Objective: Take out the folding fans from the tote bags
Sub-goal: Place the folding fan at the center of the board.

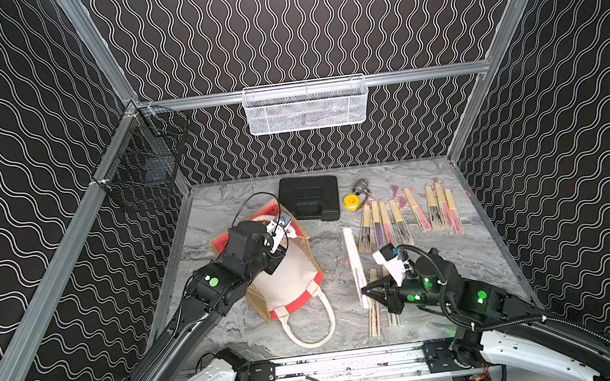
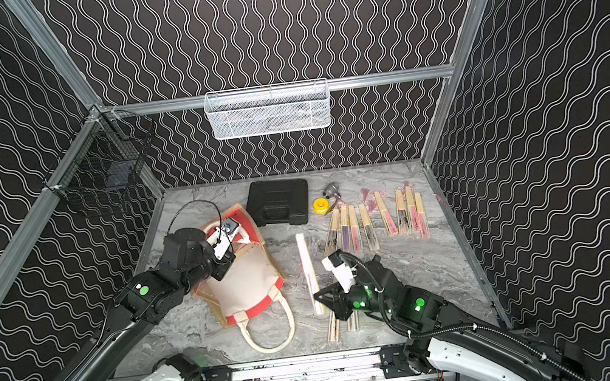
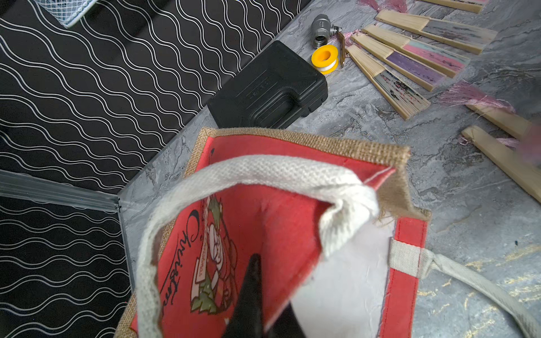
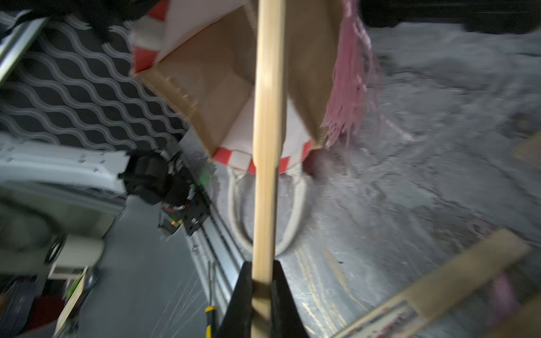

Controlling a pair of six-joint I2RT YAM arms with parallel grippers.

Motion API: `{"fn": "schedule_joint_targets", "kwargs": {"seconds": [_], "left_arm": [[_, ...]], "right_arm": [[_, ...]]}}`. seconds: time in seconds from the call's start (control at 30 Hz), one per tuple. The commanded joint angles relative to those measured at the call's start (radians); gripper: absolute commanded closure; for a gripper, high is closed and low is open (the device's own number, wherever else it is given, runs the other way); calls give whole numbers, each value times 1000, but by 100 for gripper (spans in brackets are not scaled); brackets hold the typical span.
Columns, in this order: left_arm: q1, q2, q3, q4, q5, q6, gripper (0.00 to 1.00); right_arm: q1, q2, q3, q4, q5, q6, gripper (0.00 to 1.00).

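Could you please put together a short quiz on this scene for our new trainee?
1. True or false: the right gripper is shut on a folding fan.
2. What do the left gripper's jaws pinch? A: the tote bag's wall. B: a pink tassel. C: a screwdriver.
3. Which yellow item lies between the black case and the row of fans?
Key: 1 true; 2 A; 3 the tape roll.
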State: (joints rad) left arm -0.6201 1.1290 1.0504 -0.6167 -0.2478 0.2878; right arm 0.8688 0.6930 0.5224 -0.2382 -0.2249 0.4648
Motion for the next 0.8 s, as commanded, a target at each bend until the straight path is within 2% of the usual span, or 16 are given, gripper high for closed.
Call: {"fn": "schedule_joint_targets", "kwargs": {"seconds": [0.0, 0.23, 0.33, 0.4, 0.47, 0.77], "left_arm": [[2, 1, 2, 21, 1, -8, 100], [1, 0, 0, 21, 0, -7, 100], [1, 0, 0, 21, 2, -7, 100], [0, 0, -3, 22, 4, -6, 100], [1, 5, -3, 21, 10, -5, 100], [0, 0, -6, 21, 7, -4, 100]], "right_arm": [[-83, 29, 4, -76, 19, 47, 95], [-316, 78, -25, -173, -72, 118, 96], [-377, 96, -49, -222, -101, 136, 96], [-384, 114, -52, -243, -101, 159, 96], [-389, 138, -44, -290, -35, 198, 95], [-393, 245, -24, -441, 21, 246, 95]]}}
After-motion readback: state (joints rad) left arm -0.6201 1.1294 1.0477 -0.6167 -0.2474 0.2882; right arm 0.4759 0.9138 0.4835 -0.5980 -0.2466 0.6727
